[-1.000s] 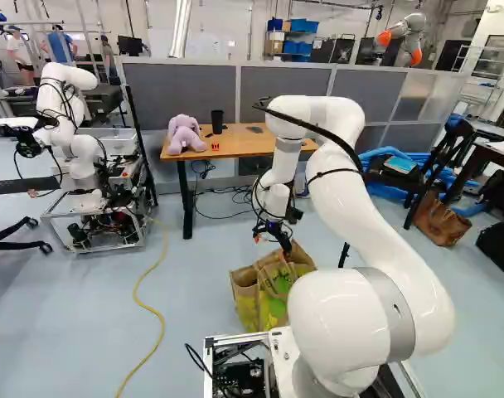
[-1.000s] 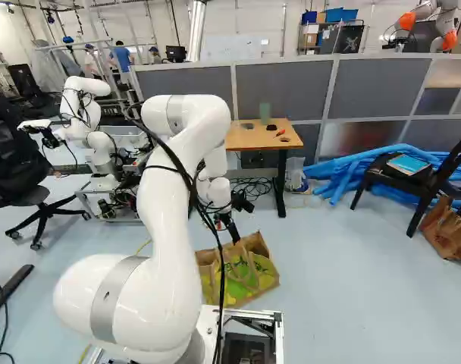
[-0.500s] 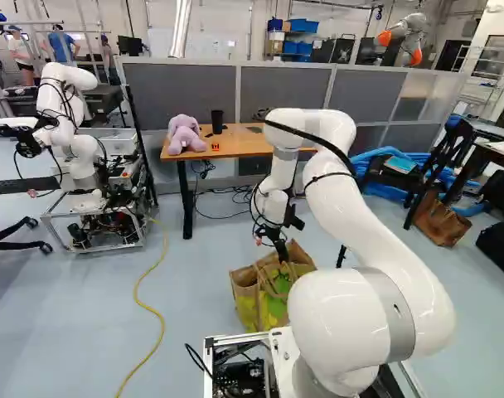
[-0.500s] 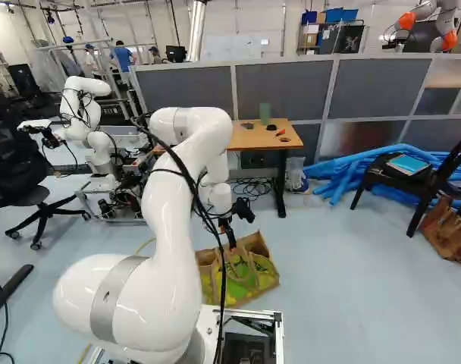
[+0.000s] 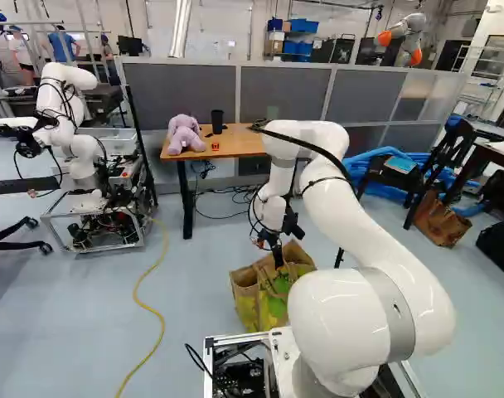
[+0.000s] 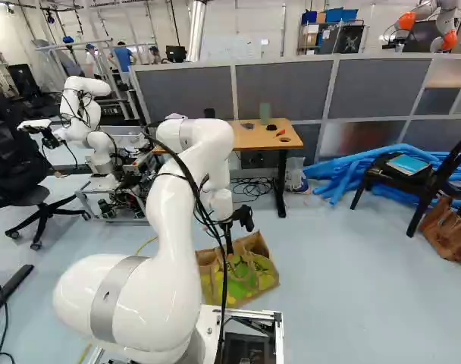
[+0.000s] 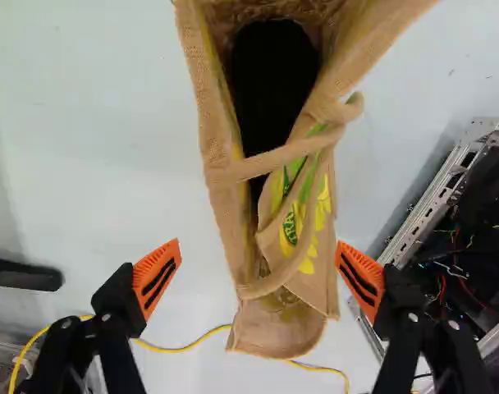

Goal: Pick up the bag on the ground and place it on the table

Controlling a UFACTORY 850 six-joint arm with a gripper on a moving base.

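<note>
1. Left base view: bag [image 5: 270, 303] is on the floor [image 5: 198, 282], upright, mouth up. My pincer [image 5: 275, 254] hangs over its mouth. My arm [image 5: 364, 236] hides the bag's lower edge on one side. Finger spread is too small to judge here. Table [image 5: 238, 146] is beyond the bag: flat wood-look top, dark legs, with a fuzzy lilac plush toy [image 5: 185, 134] and a black cup [image 5: 216, 121] on top.
2. Right base view: bag is just beside my base frame [image 6: 274, 324], under the pincer. Black cables [image 6: 209, 220] run down my arm and cut across the bag. Arm also covers part of the table. Bag is tan, coarse weave, boxy, with green and yellow print.
3. Wrist view: pincer [image 7: 258, 275] is wide open, gripping nothing. Near end of the bag and a looped handle [image 7: 276, 287] lie between the fingers; can't tell whether the orange ribbed pad [image 7: 360, 277] nearest the bag touches it. Rest of the bag runs ahead and is cut off. Inside is black, contents unreadable. Thin yellow cable [image 7: 192, 345] passes behind the bag.
</note>
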